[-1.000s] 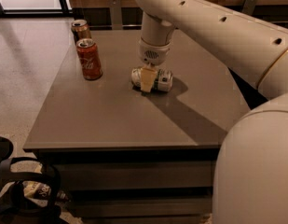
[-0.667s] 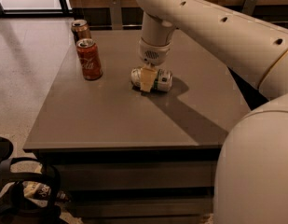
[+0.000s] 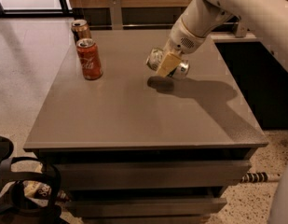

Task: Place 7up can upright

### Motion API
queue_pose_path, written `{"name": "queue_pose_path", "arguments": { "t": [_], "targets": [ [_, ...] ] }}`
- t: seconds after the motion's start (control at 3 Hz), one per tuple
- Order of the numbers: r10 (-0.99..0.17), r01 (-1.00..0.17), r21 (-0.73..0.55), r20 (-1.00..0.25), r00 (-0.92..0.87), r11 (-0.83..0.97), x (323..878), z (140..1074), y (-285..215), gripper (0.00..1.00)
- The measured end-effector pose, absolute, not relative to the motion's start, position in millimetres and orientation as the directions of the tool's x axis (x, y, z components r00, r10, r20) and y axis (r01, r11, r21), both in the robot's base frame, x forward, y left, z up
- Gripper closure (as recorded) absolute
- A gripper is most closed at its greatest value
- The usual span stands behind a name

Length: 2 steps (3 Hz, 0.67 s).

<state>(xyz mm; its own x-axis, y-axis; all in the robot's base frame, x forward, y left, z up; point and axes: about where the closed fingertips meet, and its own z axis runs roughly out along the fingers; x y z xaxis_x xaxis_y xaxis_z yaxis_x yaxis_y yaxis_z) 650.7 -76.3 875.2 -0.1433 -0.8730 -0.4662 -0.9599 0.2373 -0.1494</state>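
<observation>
White Coca-Cola script down the side of red can (image 3: 89, 59), faint but recognisable. No readable mark on 7up can (image 3: 182, 69), right of red can, clamped sideways in gripper (image 3: 167, 65). Nothing legible on brown can (image 3: 80, 30), just behind red can.

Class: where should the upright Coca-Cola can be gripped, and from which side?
Grip the Coca-Cola can mid-wall from the open side facing the claw: it stands upright, copper can close behind. The claw hangs over the table, shut on the 7up can.
</observation>
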Motion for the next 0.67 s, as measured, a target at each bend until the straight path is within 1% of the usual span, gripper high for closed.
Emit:
{"name": "queue_pose_path", "arguments": {
  "t": [0.33, 0.67],
  "targets": [
    [-0.768, -0.942, -0.222, -0.638, -0.055, 0.252, 655.5, 902.2, -106.3, 1.00],
    [-0.635, -0.918, -0.285, -0.771, 0.049, 0.276, 662.3, 920.5, -134.9, 1.00]
  ]
}}
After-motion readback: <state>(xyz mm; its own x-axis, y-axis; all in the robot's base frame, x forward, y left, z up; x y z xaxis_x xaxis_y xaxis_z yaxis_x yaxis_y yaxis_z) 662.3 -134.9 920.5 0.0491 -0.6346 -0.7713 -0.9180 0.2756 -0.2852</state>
